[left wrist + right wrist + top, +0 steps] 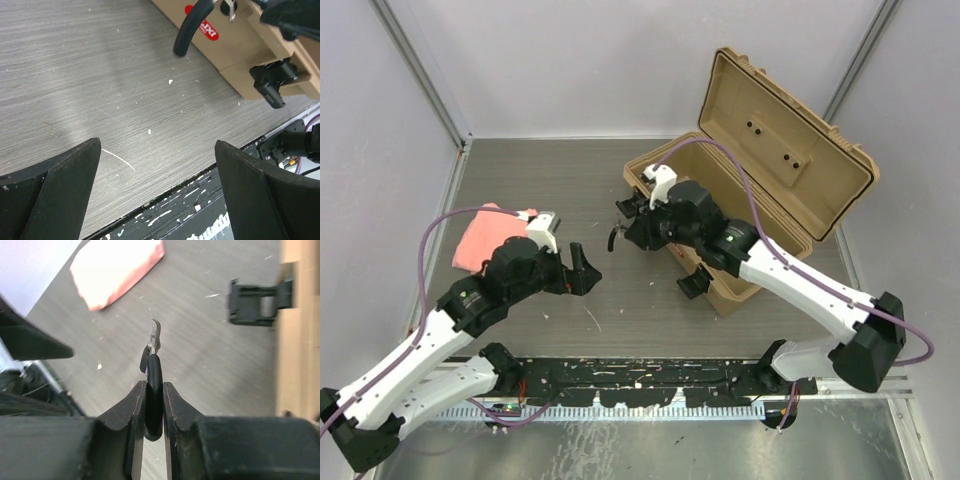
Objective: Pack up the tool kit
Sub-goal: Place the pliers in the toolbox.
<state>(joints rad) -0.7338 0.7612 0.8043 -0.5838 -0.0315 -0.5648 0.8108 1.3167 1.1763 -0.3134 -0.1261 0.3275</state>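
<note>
The tan tool case (790,140) stands open at the back right, lid raised, its red label (202,27) on the front wall. My right gripper (154,390) is shut on the black handle of a pair of pliers (154,370), whose metal tip (155,335) points away over the table. Seen from the top, the pliers (613,238) hang just left of the case's front corner, above the table. My left gripper (157,165) is wide open with nothing between its fingers (60,190), a little way left of the pliers (186,32) and high over the table near its front edge.
A pink folded cloth (485,235) lies at the left, beside my left arm. A black latch (695,282) sticks out from the case's front wall. The black rail (650,385) with white flecks runs along the table's near edge.
</note>
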